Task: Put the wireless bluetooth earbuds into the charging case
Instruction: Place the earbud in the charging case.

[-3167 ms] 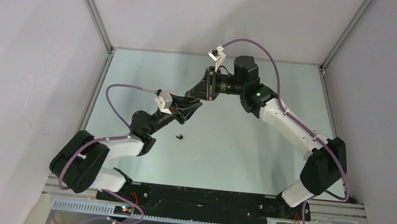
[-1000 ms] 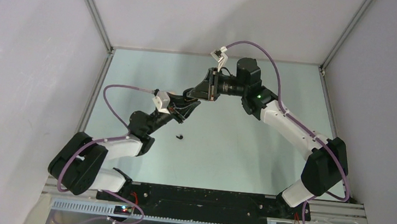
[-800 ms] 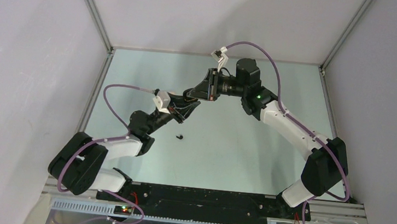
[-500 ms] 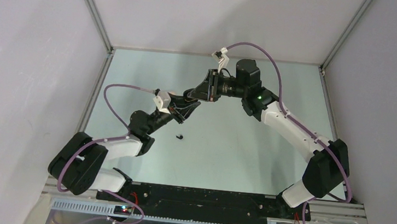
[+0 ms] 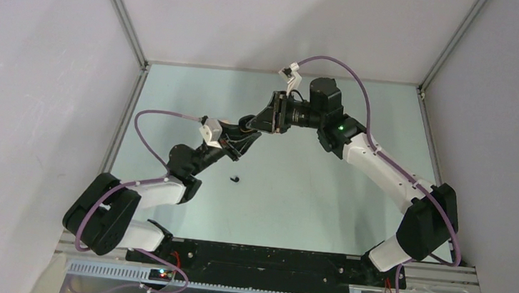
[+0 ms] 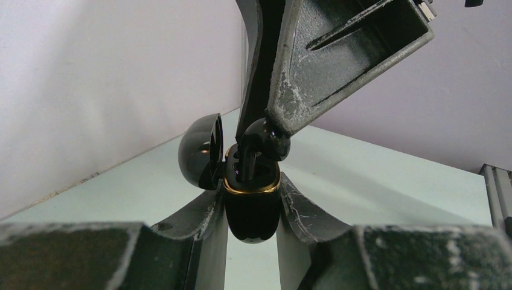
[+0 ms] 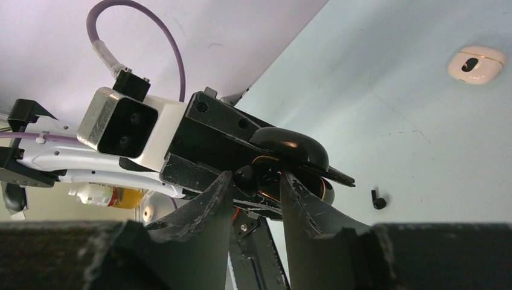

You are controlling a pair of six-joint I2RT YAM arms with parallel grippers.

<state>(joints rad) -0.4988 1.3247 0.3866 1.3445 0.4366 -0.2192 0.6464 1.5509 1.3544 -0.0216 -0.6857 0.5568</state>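
My left gripper (image 6: 250, 187) is shut on a glossy black charging case (image 6: 250, 211) with a gold rim and holds it upright above the table, its lid (image 6: 202, 151) open to the left. My right gripper (image 7: 256, 175) comes down from above, part open around a black earbud (image 6: 265, 138). The bud's stem reaches into the case mouth. In the top view both grippers meet at mid-table (image 5: 247, 129). A second black earbud (image 5: 235, 179) lies loose on the table and also shows in the right wrist view (image 7: 378, 200). No cream-white buds show.
A cream-white charging case (image 7: 476, 63) lies on the table beyond the grippers; the arms hide it in the top view. The pale green table (image 5: 309, 194) is walled by grey panels on three sides.
Both grippers have barely moved and stayed joined at the case. The loose black earbud has not moved.
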